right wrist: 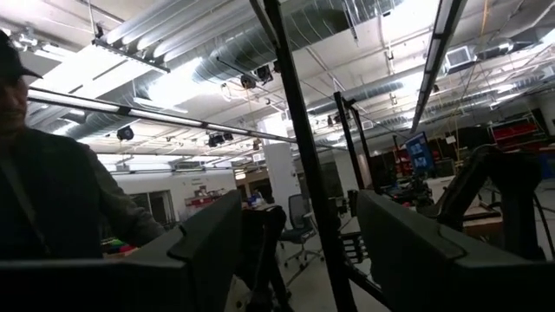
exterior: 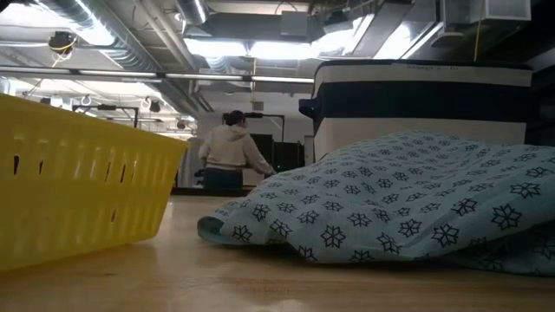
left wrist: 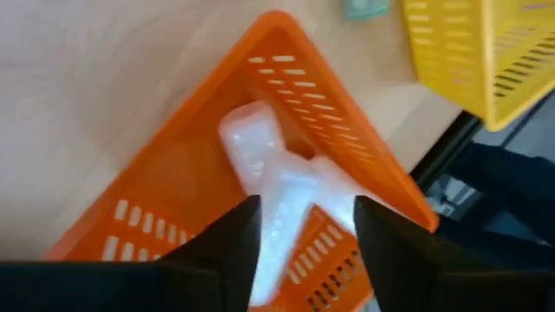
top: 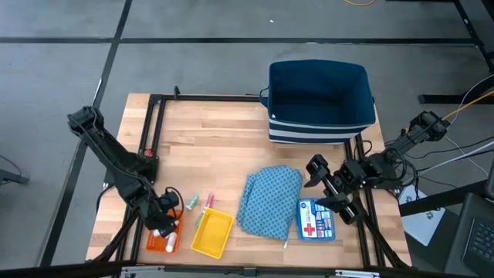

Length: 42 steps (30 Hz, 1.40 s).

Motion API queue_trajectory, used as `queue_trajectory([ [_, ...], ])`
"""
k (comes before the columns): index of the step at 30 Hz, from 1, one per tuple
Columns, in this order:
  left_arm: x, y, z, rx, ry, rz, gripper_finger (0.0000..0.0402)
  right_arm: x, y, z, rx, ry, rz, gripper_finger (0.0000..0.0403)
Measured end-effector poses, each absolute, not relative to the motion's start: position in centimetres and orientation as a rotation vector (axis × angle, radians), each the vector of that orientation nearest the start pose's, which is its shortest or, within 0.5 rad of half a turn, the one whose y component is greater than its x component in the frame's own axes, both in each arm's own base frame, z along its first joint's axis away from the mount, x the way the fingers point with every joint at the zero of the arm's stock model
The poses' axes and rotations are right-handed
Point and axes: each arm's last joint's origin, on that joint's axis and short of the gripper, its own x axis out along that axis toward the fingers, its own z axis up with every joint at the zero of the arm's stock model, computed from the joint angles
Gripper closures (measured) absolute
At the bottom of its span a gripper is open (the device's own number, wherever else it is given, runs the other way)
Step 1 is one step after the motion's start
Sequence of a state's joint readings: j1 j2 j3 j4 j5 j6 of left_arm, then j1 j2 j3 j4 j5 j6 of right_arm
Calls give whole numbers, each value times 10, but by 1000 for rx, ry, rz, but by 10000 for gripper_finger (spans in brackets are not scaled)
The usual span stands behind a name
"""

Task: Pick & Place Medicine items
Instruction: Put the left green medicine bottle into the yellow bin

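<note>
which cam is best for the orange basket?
Left wrist view: the orange basket fills the picture, white pieces inside, under the open left claw. High view shows it small, mostly behind that claw. Low and right wrist views miss it.

A wooden worktop [top: 208,131] fills the middle of the high view. At its upper right stands a dark blue bin [top: 320,99] with a striped base. Below it, right of centre, lies a crumpled blue patterned cloth [top: 266,198], and just to the right of the cloth a blue first-aid pouch [top: 316,220] with a red cross. In the low view, a person in a light hooded top [exterior: 229,147] stands in the room beyond, left of centre.
</note>
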<state>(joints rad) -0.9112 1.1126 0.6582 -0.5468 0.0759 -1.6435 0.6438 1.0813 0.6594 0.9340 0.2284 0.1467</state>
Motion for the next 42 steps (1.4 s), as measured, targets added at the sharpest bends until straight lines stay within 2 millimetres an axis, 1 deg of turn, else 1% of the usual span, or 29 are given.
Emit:
queue_trajectory([
  [3,123,-162,208,-1004,1338,94,190,186,131,338,363,-437,442,172],
  [6,127,-162,217,-1025,1288,88,177,186,131,338,363,-437,442,172],
  [11,138,-157,242,-1091,1118,104,175,186,131,338,361,-434,442,172],
  [14,145,-151,260,-1095,1034,112,175,186,132,337,359,-430,441,172],
  [18,153,-143,276,-1065,980,133,175,186,132,337,359,-429,441,172],
  [21,160,-134,282,-1034,961,149,176,186,131,338,364,-432,442,172],
  [23,164,-127,282,-1001,952,165,176,185,130,340,416,-452,443,172],
  [29,178,-109,284,-928,891,177,176,177,124,355,718,-575,511,172],
  [31,181,-105,284,-910,878,183,176,176,123,355,762,-574,526,172],
  [33,184,-100,284,-898,868,194,176,177,123,355,764,-576,520,172],
  [36,187,-94,284,-880,848,214,176,179,120,353,760,-570,381,172],
  [40,190,-87,284,-872,829,243,177,182,115,350,844,-553,188,172],
  [42,192,-84,284,-864,814,259,177,182,113,349,854,-552,103,172],
])
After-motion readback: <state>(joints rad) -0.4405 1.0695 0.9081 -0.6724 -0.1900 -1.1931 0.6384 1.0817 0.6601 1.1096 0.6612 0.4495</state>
